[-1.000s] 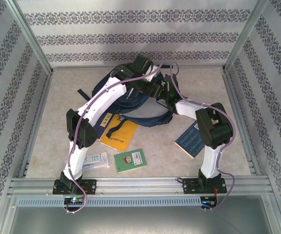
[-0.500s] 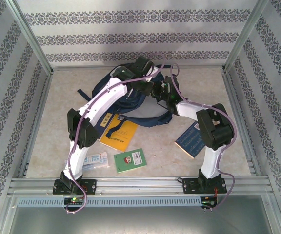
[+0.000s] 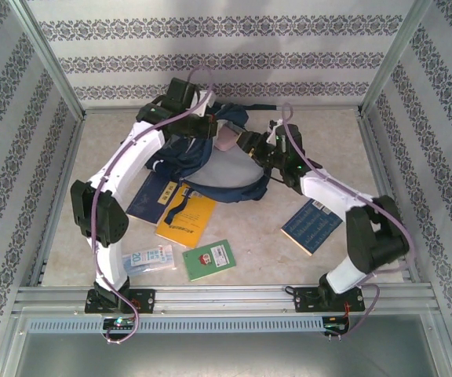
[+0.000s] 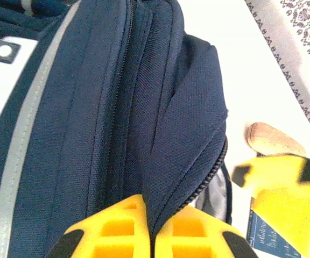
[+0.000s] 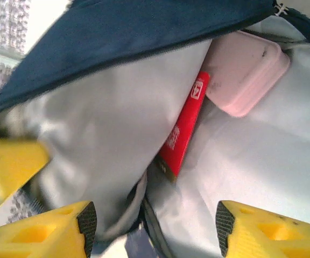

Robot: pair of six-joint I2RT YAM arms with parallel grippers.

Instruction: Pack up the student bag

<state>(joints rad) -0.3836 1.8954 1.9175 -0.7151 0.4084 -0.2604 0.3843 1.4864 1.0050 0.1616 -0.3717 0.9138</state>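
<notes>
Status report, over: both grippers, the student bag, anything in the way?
Left gripper shut on student bag edge. Right gripper open at its mouth. Red booklet, pink case inside. Grey lining bunched there.

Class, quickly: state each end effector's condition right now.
Left end effector: closed on the student bag fabric.
Right end effector: open, holding nothing.

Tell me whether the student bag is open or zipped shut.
Open: the student bag gapes, showing pale lining, a red book and a pink case inside. The left gripper pinches its flap.
</notes>
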